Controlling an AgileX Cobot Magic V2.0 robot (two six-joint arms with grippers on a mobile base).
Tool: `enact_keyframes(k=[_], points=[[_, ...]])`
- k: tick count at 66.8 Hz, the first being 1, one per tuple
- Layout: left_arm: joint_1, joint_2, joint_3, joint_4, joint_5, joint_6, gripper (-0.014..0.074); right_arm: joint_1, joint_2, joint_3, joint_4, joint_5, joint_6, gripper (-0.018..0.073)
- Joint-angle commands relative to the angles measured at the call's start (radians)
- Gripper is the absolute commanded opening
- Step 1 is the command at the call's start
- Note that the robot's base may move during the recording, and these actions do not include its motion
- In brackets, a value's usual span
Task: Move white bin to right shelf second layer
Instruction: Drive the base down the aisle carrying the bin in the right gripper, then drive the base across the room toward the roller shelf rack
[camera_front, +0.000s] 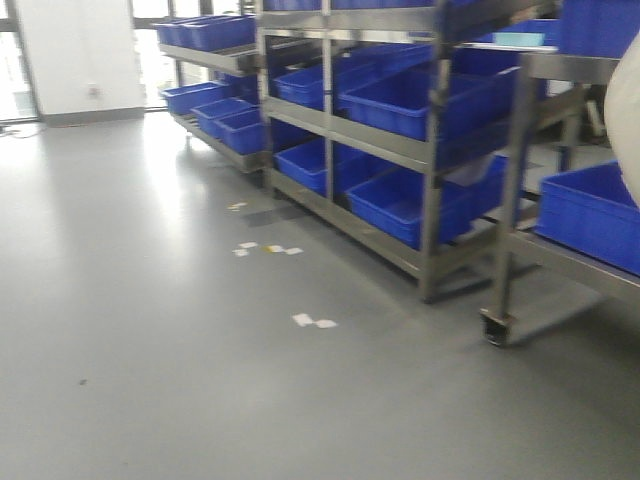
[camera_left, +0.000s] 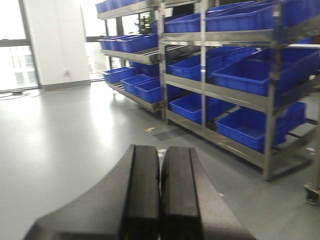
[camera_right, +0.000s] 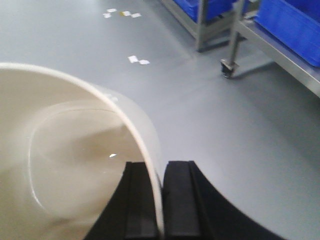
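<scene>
The white bin (camera_right: 65, 145) is up off the floor, carried by the right gripper (camera_right: 159, 171). Its two black fingers (camera_right: 140, 200) are clamped on the bin's rim, one inside the wall and one outside. Looking down from that wrist you see straight into its glossy cream hollow. From the front only a pale curved sliver of it shows at the right edge.

Close by that sliver stands the right-hand shelf (camera_front: 516, 170), a steel frame on a caster wheel (camera_front: 497, 327), with a blue crate (camera_front: 590, 215) sitting on its lower level. The bin rests on none of its levels (which one counts as the second I cannot tell from here).

The left gripper (camera_left: 160, 152) hangs out in front with its fingers pressed together, nothing between them. Beyond it, long steel racks (camera_front: 430, 150) loaded with more crates run back toward the bright windows (camera_left: 10, 60). A few white scraps (camera_front: 313, 321) lie on the grey floor (camera_front: 150, 350).
</scene>
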Motion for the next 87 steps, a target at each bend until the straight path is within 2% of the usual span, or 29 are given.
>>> enact_keyframes(k=[1, 87], points=[[-0.004, -0.016, 0.037, -0.003, -0.079, -0.002, 0.0085, -0.008, 0.005, -0.029, 0.017, -0.089, -0.004, 0.0088], [-0.004, -0.016, 0.037, -0.003, -0.079, -0.002, 0.0085, -0.008, 0.006, -0.029, 0.017, -0.089, -0.004, 0.0088]])
